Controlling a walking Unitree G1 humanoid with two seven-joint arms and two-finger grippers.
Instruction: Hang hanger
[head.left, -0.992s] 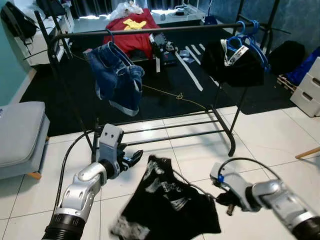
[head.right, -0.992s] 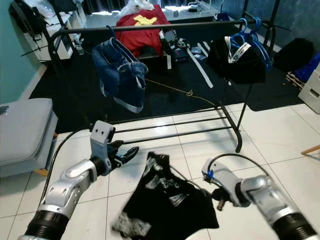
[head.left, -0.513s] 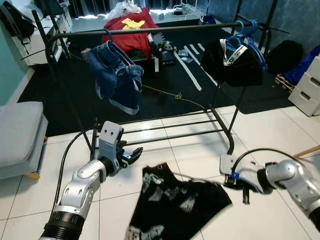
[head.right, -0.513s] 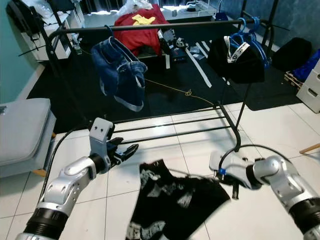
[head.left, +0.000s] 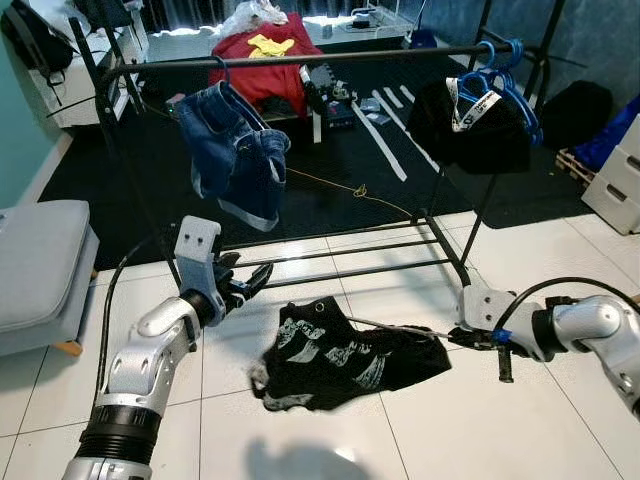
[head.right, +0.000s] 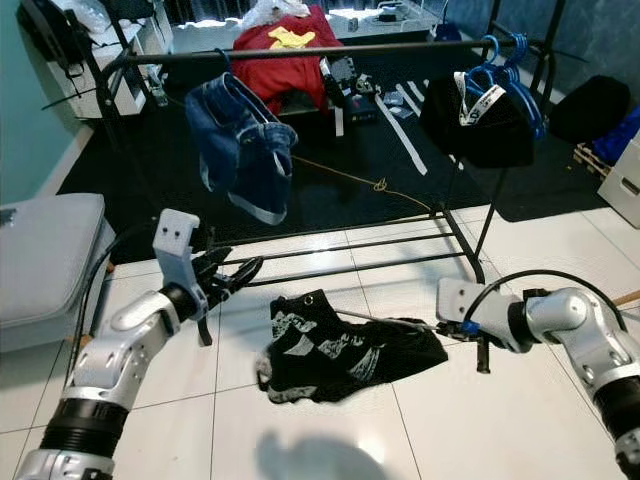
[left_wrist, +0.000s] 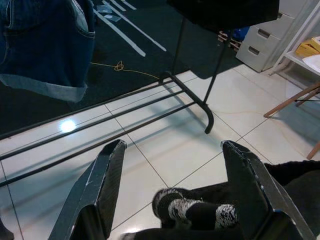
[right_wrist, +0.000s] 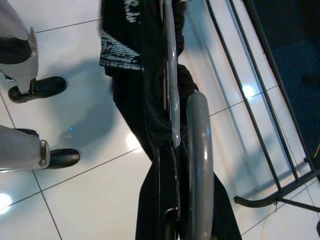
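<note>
One thin grey metal hanger (head.left: 400, 328) carrying a black printed T-shirt (head.left: 340, 352) sits low at centre frame above the white tiled floor (head.left: 330, 440). Its long axis runs nearly level, left to right across the frame, with the garment end toward the left and the gripped end toward the right.

Right gripper (head.left: 478, 338), lower right of the frame: fingers pressed together on the right end of the hanger, the shirt bunched around the wire just beyond them in the right wrist view. The shirt sags below the wire, its lower edge at or near the tiles; contact cannot be told.

Left gripper (head.left: 243, 285), left of centre: fingers (left_wrist: 102, 185) spread apart, holding nothing, pointing nearly level toward the rack's low cross-bars and just clear of the shirt.

One black metal clothes rack (head.left: 300, 60), upper half of the frame, top rail running level from left to right, two low cross-bars near the floor.
- One pair of blue denim shorts (head.left: 232, 150) hanging at the rail's left part.
- One black garment (head.left: 470, 125) on blue plastic hangers (head.left: 495, 75) at the rail's right part.

One dark carpet (head.left: 330, 170) behind the rack, with a red garment (head.left: 262, 55) lying at the top centre. One grey cushioned seat (head.left: 40, 265) at the left edge.
</note>
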